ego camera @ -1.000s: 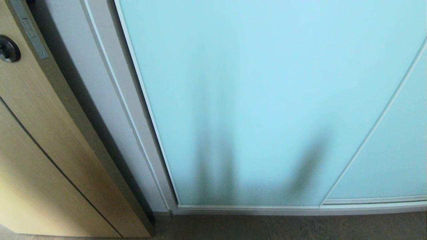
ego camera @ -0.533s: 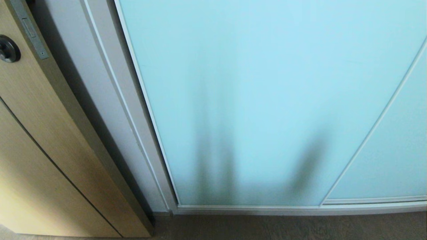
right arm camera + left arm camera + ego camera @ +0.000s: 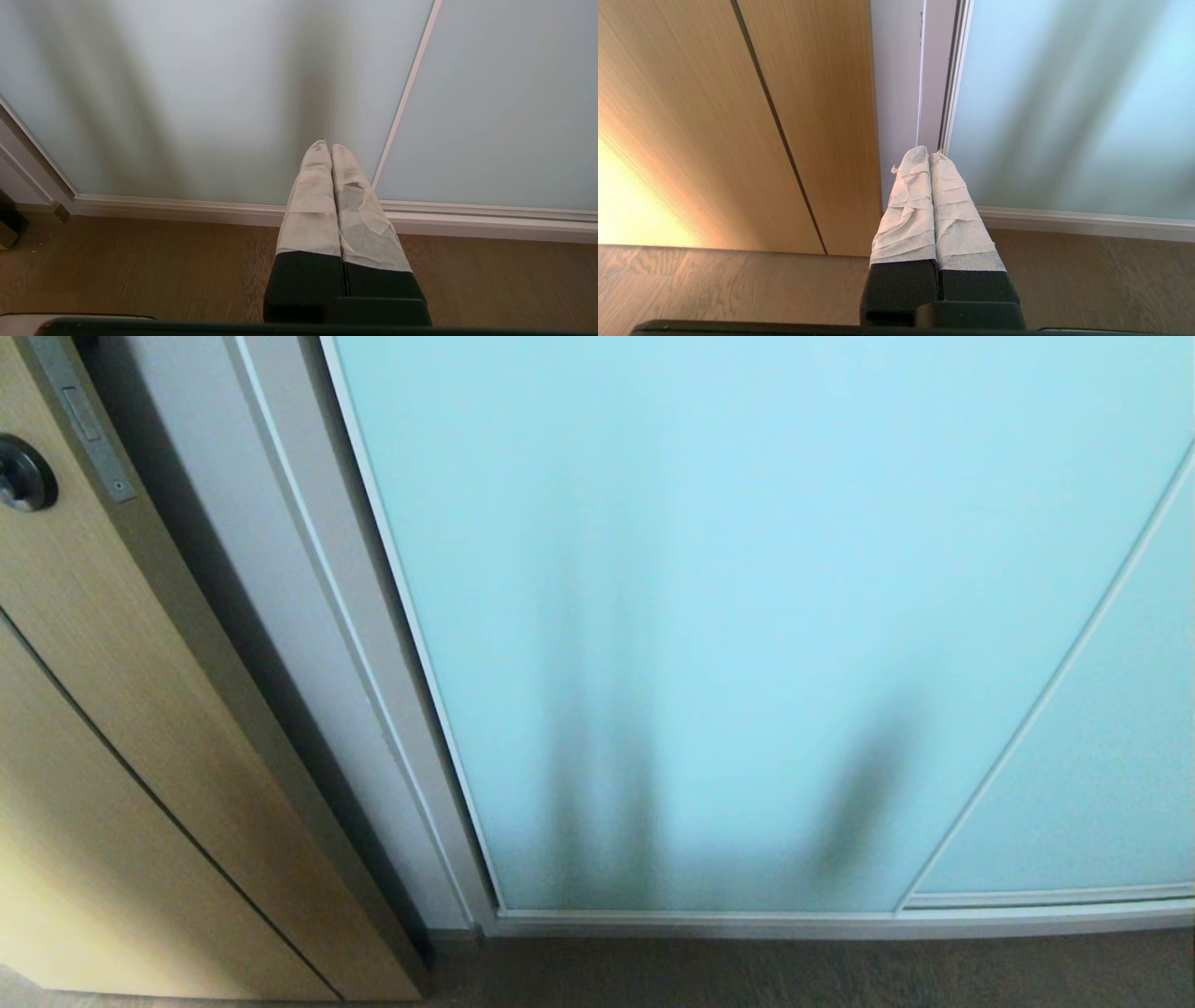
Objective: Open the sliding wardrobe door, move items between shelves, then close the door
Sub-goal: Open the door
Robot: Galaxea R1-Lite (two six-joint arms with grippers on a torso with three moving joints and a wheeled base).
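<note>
Facing the tall pale aqua frosted-glass sliding wardrobe door point(image 3: 747, 616), fully closed, nothing begun
Left pincer point(image 3: 929, 154) and right pincer point(image 3: 325, 147), both pressed together and empty, point at the door's lower frame

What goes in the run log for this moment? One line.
door: closed | left gripper: shut, empty, off door | right gripper: shut, empty, off door | step: opening not begun

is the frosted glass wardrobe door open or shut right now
Shut. The sliding wardrobe door sits against the silver-white frame with no gap showing; no shelves or items are visible behind it.
</note>
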